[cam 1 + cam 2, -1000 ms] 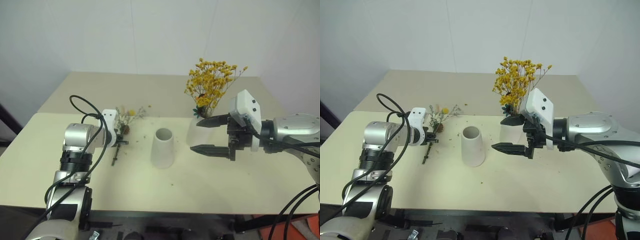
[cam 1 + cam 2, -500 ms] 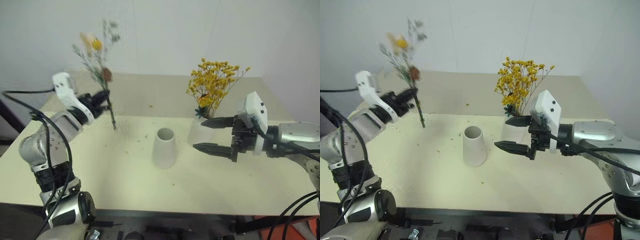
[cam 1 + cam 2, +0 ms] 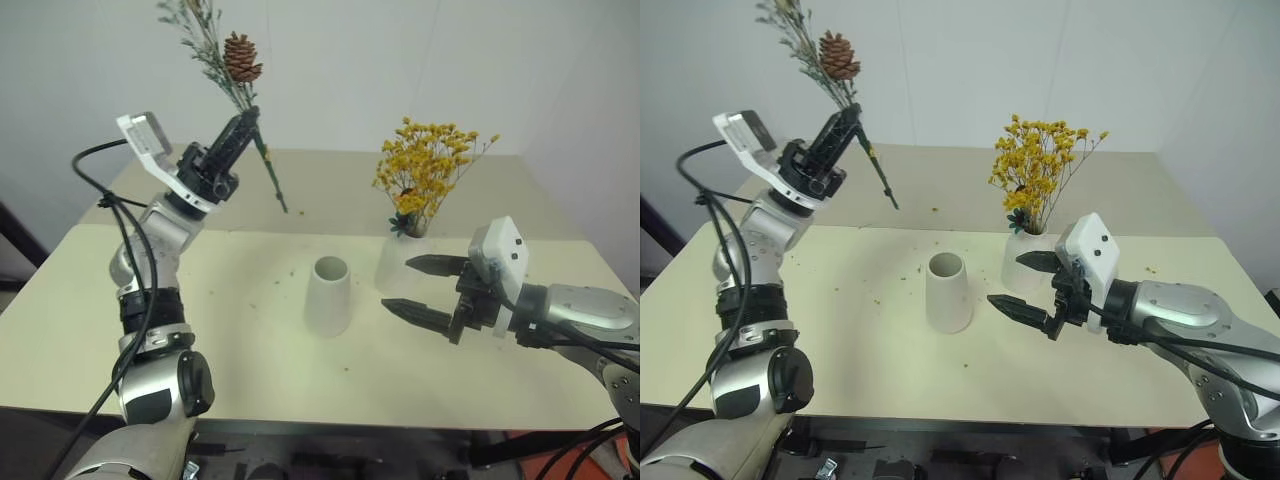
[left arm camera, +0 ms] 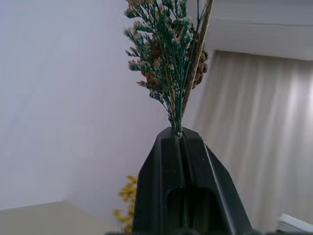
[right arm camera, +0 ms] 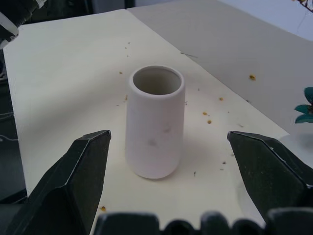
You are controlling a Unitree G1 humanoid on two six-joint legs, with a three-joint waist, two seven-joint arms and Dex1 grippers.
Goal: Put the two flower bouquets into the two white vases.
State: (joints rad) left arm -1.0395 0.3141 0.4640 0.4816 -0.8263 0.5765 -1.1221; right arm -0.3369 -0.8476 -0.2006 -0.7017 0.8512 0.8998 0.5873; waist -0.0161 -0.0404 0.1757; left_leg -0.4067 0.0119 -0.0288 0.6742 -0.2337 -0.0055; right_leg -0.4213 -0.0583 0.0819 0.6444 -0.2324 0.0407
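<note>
My left fingers point(image 3: 243, 128) are clamped together on the stems of the grey-green sprig bunch point(image 3: 222, 52), raised high above the desk point(image 3: 150, 330) at about 10 o'clock in the head view. The bunch stands tilted: its tips and a brown pine cone point(image 3: 242, 57) lean up toward 11 o'clock, while the bare stem end points down toward 5 o'clock, hanging in the air well above the desk surface. In the left wrist view the sprigs rise straight out of the closed fingertips point(image 4: 182, 161), with the cone behind the green.

My right fingers point(image 3: 418, 290) are spread wide and hold nothing. They lie roughly level, pointing toward 9 o'clock at the cone vase point(image 3: 327, 296), just beside it but apart from it. The right wrist view shows that vase point(image 5: 154, 129) standing upright between the two spread fingertips point(image 5: 89, 161), its mouth open and empty.

The mustard-yellow bouquet point(image 3: 428, 165) stands upright in the rounder vase point(image 3: 399, 262), which sits at about 2 o'clock from the cone vase, behind my right fingers. Whether the upper finger touches this vase I cannot tell.

Small dried crumbs point(image 5: 209, 117) are scattered on the desk around the cone vase.
</note>
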